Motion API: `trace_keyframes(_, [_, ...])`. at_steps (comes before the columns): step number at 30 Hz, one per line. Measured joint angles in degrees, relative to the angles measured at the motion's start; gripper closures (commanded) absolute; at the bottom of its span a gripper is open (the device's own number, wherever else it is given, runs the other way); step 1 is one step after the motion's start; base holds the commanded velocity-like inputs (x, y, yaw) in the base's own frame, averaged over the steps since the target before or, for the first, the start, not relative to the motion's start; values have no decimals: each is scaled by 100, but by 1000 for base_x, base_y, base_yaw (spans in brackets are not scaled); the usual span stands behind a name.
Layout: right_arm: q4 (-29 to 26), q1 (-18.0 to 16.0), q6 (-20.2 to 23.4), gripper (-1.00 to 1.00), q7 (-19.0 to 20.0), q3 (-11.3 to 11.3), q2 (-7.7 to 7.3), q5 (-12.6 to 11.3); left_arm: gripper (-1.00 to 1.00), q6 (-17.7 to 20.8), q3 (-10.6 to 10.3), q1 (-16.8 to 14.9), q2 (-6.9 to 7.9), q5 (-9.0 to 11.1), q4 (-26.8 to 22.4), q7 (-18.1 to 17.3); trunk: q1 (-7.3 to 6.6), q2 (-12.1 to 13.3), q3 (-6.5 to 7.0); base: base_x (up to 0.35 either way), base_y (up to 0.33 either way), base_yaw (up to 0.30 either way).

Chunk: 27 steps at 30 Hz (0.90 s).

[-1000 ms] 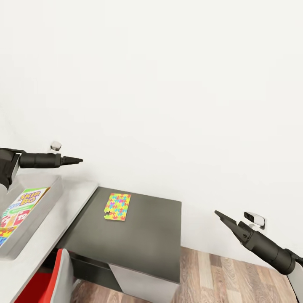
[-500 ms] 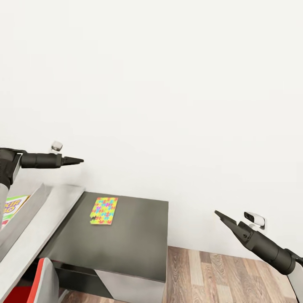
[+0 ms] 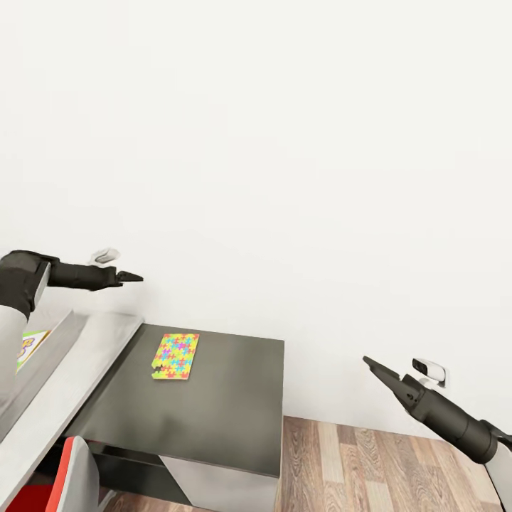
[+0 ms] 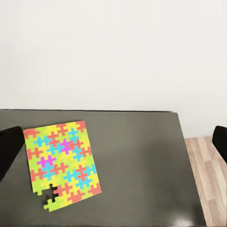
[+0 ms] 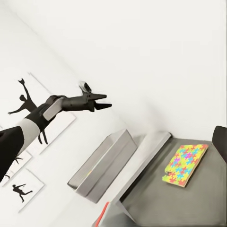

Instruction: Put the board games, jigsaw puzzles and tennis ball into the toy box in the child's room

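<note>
While flat on the dark wing [image 3: 213, 419], one jigsaw puzzle [image 3: 175, 356].

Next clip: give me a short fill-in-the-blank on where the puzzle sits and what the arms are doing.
1. The jigsaw puzzle lies flat on the ____ grey wing of the table.
2. One puzzle piece at its corner sits slightly ____ from the board.
3. The left gripper holds ____.

Missing words: dark; detached; nothing
</note>
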Motion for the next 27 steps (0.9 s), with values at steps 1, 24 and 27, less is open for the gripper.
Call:
trace_keyframes(1, [0, 0, 1, -100, -86, -1, 1, 34, -100, 16, -1, 1, -61, 2, 40, 316, 0, 0, 0, 0, 0, 0])
trace_keyframes(24, [-57, -197, 1090, -100, -2747, 36, -4, 212, -100, -38, 32, 4, -1454, 65, 1179, 4151, 0, 0, 0, 0, 0, 0])
trace_keyframes(27, [-58, -268, 1277, -100, -2895, 53, -4, 207, -100, -70, 46, 4, -1573, 72, 1222, 4602, 0, 0, 0, 0, 0, 0])
